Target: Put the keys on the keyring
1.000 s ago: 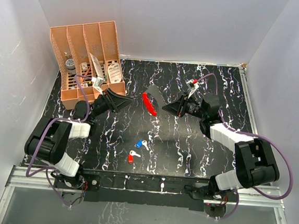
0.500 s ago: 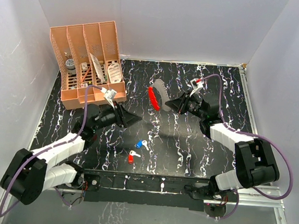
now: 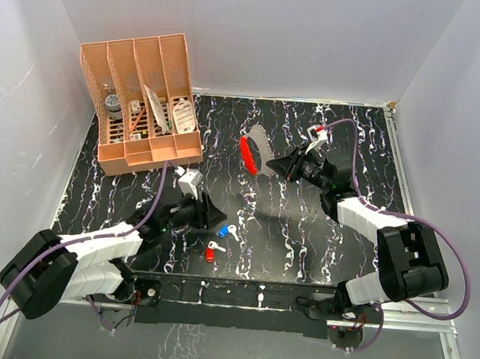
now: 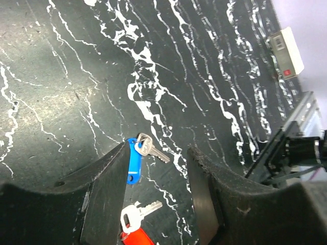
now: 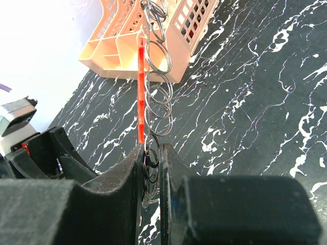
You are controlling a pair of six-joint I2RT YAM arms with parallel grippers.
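My left arm lies low and stretched out from the near left corner toward the middle of the table. The left gripper [image 3: 213, 219] is tipped down at the black marbled table [image 3: 302, 235] with its jaws partly open. In the left wrist view, the blue key [image 4: 134, 161] lies flat between the two fingers [image 4: 110, 173], its head tight against one of them and partly hidden behind it. I cannot tell whether they touch. The red key [image 4: 134, 230] lies just nearer the edge, and its head is cut off by the bottom of that view.

My right arm reaches from the near right corner toward the middle of the far edge, wrist level. The right gripper [image 5: 150, 150] is pinched narrow on the keyring [image 5: 141, 97], holding it upright above the table. The ring's lower end is buried between the fingers and its top runs out of frame. Seen edge-on, it shows a red strip beside a row of overlapping wire loops that I cannot count reliably.

From above I count two keys, one keyring and one peach organizer [image 3: 146, 96] with four slots in the far left corner. Its contents are too small to make out.
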